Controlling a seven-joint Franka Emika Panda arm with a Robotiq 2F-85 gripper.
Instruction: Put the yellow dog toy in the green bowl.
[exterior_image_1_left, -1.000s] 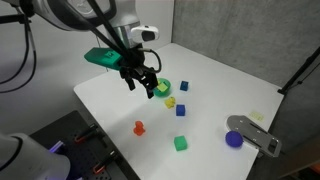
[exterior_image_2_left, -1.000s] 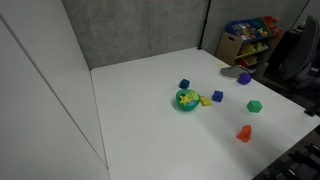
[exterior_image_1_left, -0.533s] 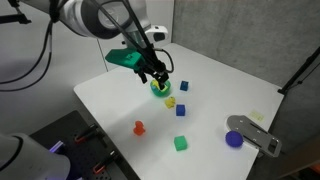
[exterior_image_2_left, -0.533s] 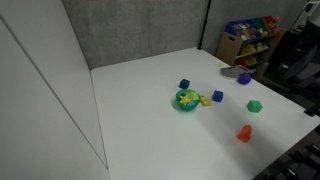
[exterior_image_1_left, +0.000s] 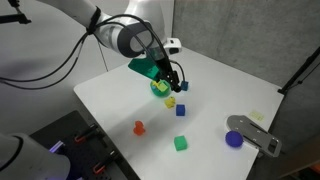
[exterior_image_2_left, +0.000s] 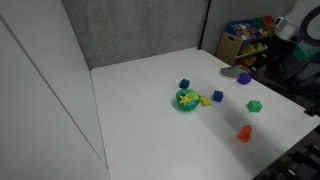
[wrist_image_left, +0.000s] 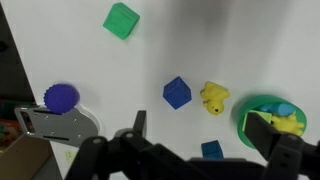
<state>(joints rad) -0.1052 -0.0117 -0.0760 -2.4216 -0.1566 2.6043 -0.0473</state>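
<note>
Plainly, end effector spread wide, holding nothing, one finger over the green bowl rim.

This looks like a robotics lab. A plain white table is boxed in by grey felt-like partition panels. A robot arm reaches over the table, and a shelf of colourful boxes stands at the far right.

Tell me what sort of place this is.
Probably a lab or office workspace: in an exterior view, a plain white table stands against grey partition panels, with a shelf of colourful bins behind it.
</note>
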